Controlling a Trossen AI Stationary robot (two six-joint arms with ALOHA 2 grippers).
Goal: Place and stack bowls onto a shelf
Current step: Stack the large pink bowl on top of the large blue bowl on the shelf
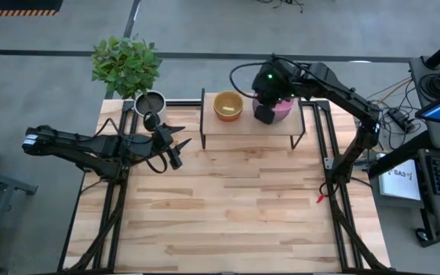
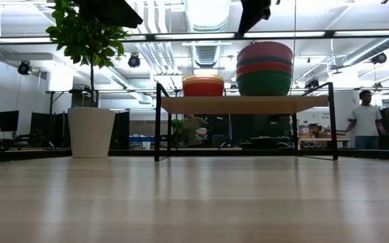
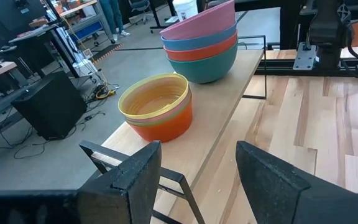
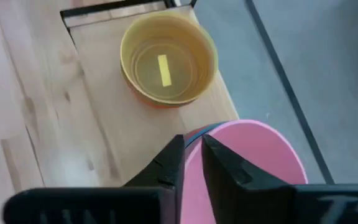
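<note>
Left gripper [image 3: 194,177]: fingers apart, holding nothing, over the table beside the plant pot [image 1: 149,102].
Right gripper [image 4: 193,155]: fingers pinched on the pink bowl [image 4: 253,155] rim, above the shelf [image 1: 250,122].
Large stack: pink on blue, red, teal [image 3: 207,65], at the shelf's right part.
Small stack: yellow bowl [image 3: 156,96] nested atop orange [image 3: 166,121], left of the large stack.
</note>
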